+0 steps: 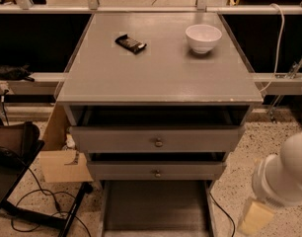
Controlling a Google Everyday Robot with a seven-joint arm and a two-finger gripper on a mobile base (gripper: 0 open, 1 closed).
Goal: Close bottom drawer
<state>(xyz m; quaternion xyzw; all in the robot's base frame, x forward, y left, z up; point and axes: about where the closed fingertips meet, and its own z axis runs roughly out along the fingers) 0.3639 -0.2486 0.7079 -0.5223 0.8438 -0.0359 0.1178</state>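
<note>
The bottom drawer [156, 206] is pulled far out at the foot of the grey cabinet [156, 78]. Its plain dark grey tray shows, with nothing visible in it. Its front and knob are cut off by the lower edge of the view. Above it are the mid drawer front [157, 171] and the wider top drawer front [158, 139], each with a small round knob and each slightly out. My gripper [254, 217] hangs at the lower right under the white arm joint [286, 174], to the right of the open tray and apart from it.
A white bowl [203, 37] and a dark flat packet [131, 43] lie on the cabinet top. A cardboard box [62, 154] and a black chair with cables [18, 177] stand on the left. A white cable [279, 43] hangs at the right over speckled floor.
</note>
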